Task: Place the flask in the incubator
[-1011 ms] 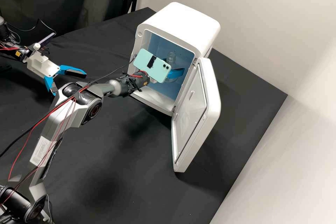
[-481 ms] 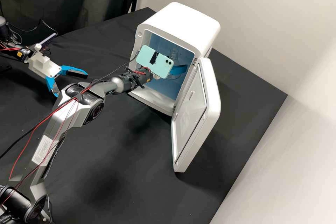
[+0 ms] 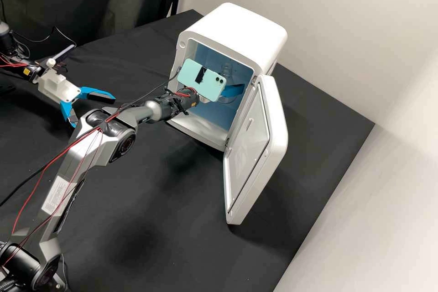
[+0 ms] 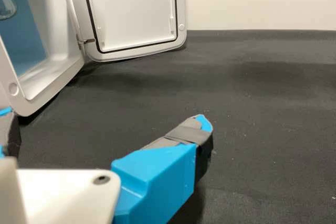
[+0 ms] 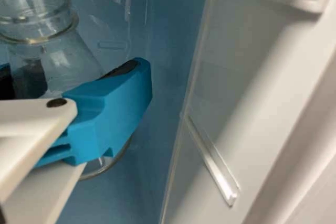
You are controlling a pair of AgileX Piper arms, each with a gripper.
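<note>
Over the last second my right hand [image 5: 71,74] has risen a little and pushed deeper into the chamber, then nearly stopped. It is closed on the clear glass conical flask [image 5: 37,19]. One blue finger [image 5: 113,100] lies against the sloped body below the ringed neck, so the flask is between my fingers and already inside the white box incubator [image 3: 237,32]. I judge the carry to be almost over. What remains is to lower the flask, let go and back out, though I cannot tell whether its base touches the chamber floor yet. Just beyond my fingers is the pale blue inner wall [image 5: 157,24]. Close beside my hand on the hinge side are the chamber's white side wall and its shelf rail [image 5: 210,156], which leaves little room for sideways drift. Behind my fingers, the mint-green phone [image 3: 201,80] strapped to my wrist spans much of the opening, and its corners could catch the frame as I withdraw. The white hinged door [image 3: 258,146] hangs wide open, well out of my arm's path. Red and black cables [image 3: 68,146] trail back along my arm over the black cloth-covered surface [image 3: 159,200]. Farthest back, my left hand [image 3: 90,108] has hardly shifted. It hangs spread open and empty, well apart from the incubator.
</note>
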